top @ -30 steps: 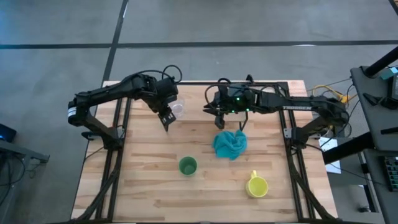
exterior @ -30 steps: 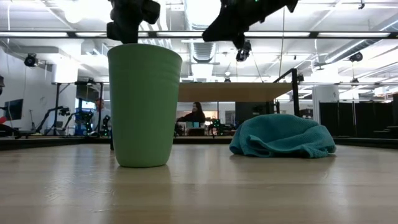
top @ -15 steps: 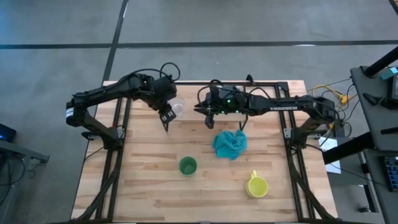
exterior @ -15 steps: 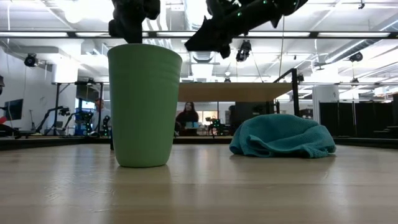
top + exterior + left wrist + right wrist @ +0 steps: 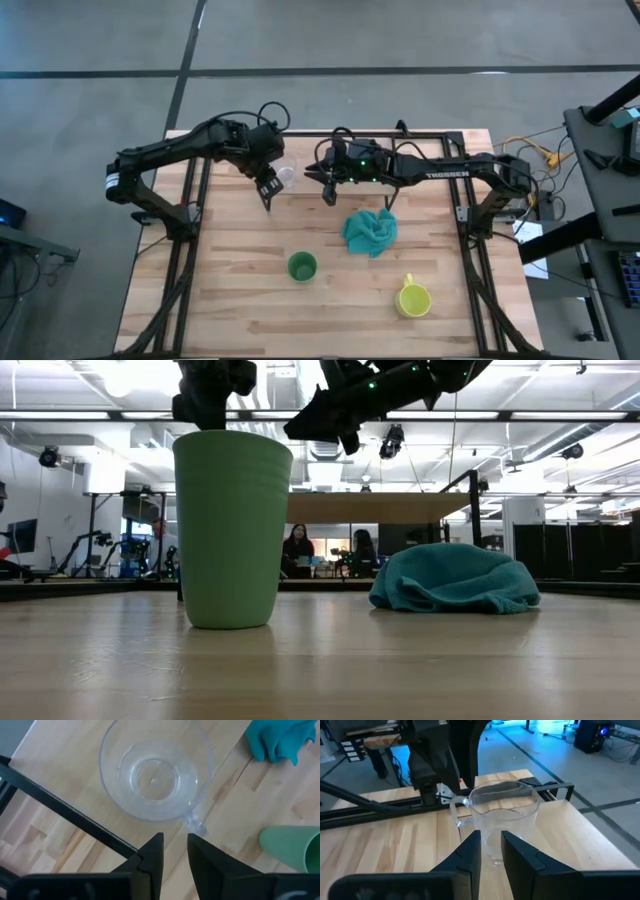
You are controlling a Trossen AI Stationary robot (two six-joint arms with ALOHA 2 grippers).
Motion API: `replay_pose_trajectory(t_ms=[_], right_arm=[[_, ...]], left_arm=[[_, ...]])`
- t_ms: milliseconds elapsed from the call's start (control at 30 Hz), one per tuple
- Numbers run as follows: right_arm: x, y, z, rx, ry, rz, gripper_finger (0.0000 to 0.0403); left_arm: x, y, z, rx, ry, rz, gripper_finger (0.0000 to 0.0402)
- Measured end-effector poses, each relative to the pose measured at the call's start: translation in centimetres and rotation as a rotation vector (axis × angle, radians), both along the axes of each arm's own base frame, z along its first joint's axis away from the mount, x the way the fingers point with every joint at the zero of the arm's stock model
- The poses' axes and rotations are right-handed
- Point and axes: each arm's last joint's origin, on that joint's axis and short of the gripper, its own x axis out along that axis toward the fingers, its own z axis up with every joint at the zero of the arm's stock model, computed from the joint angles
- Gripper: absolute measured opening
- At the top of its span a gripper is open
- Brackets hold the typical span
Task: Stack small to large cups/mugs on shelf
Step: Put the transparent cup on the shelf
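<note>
Both sets of jaws stand nearly closed with only a narrow gap and grip nothing: the left gripper (image 5: 268,187) hovers just beside the glass cup (image 5: 286,174), and the right gripper (image 5: 327,190) faces the cup from the other side. The cup stands upright on the shelf (image 5: 400,140) along the far edge of the surface, long axis vertical, mouth up, small handle toward the left gripper. In my judgement, two grippers converging on one light cup risk collision or knocking it off the shelf.

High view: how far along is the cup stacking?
Done: no cups nested yet. In hand: the glass cup stands at the table's back, between the left gripper and right gripper, neither holding it. Left: green cup and yellow mug sit apart near the front.
</note>
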Motion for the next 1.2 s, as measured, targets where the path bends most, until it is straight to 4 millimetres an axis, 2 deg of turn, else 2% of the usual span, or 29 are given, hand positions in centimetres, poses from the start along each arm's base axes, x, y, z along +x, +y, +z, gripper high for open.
replay_pose_trajectory(t_ms=[333, 500, 867, 1200], right_arm=[[0.0, -0.2, 0.0, -0.007, 0.001, -0.025, 0.007], [0.0, -0.2, 0.0, -0.007, 0.001, -0.025, 0.007], [0.0, -0.2, 0.0, -0.007, 0.002, -0.025, 0.007], [0.0, -0.2, -0.1, -0.006, 0.004, -0.025, 0.007]], left_arm=[[-0.6, -0.2, -0.6, -0.013, 0.009, 0.025, 0.0073], [0.2, 0.0, -0.9, -0.009, -0.013, 0.024, 0.0073], [0.4, 0.1, -0.7, -0.007, -0.039, 0.023, 0.0073], [1.2, 0.2, -0.3, -0.006, -0.138, 0.012, 0.0073]])
